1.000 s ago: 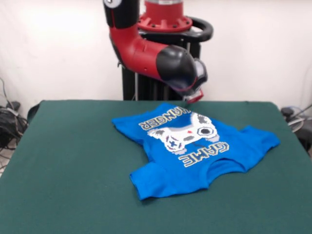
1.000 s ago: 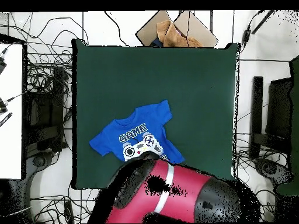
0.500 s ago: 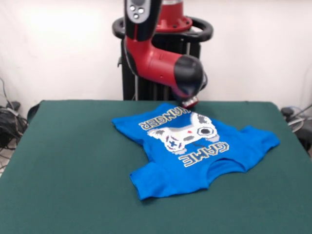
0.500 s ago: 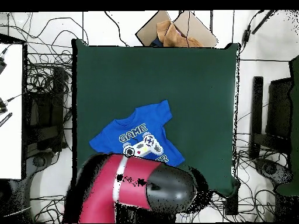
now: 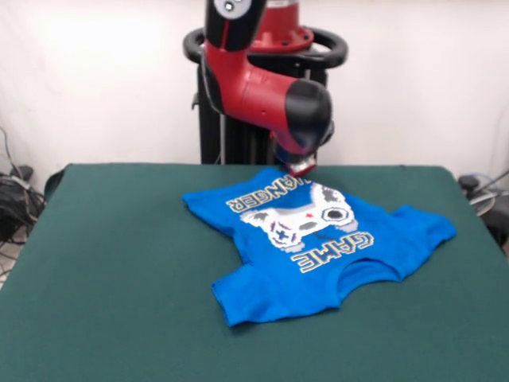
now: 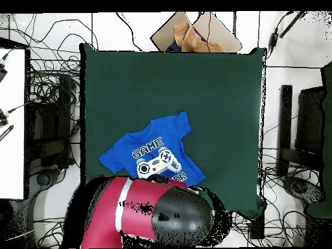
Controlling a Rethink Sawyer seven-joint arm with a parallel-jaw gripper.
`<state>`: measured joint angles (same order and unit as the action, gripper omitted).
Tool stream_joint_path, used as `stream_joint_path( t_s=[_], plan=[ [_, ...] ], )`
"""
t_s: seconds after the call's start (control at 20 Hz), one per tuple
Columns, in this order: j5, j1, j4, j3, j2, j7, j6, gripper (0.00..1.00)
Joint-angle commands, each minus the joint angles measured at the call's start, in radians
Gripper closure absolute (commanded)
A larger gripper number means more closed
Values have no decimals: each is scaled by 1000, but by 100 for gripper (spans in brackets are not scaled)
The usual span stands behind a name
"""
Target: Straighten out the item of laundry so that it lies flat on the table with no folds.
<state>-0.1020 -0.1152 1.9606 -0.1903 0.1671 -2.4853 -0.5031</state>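
Observation:
The item of laundry [image 5: 318, 239] is a bright blue T-shirt with a white game-controller print. It lies print-up on the green table [image 5: 119, 278], right of centre, and is spread nearly flat. One sleeve reaches right and the other points toward the near edge. In the overhead view the shirt [image 6: 152, 155] lies low and left on the table [image 6: 214, 97], its lower edge hidden under the red and black arm [image 6: 155, 217]. My gripper [image 5: 301, 165] hangs just over the shirt's far edge, by the "CHANGER" lettering. Its state is hidden by the arm's black end.
A brown cardboard box [image 6: 188, 35] sits beyond the table's top edge in the overhead view. Tangled cables [image 6: 48, 97] run along both sides of the table. The black pedestal [image 5: 238, 143] stands behind the table's far edge.
The arm has swung round above the shirt's far edge, its black end shifting sideways, while the gripper tip has moved a little sideways and down. The shirt has not moved.

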Motion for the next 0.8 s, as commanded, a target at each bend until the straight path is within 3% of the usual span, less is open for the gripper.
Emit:
stream_joint_path(
  t_s=[0.05,0.2,0.45,0.8],
  plan=[
    [-45,-78,-179,79,102,-33,-31,100],
    [-57,-159,-146,167,149,19,-202,100],
    [-77,-224,-77,260,218,26,-296,100],
    [-63,-251,-96,287,269,-4,-382,100]
  ],
)
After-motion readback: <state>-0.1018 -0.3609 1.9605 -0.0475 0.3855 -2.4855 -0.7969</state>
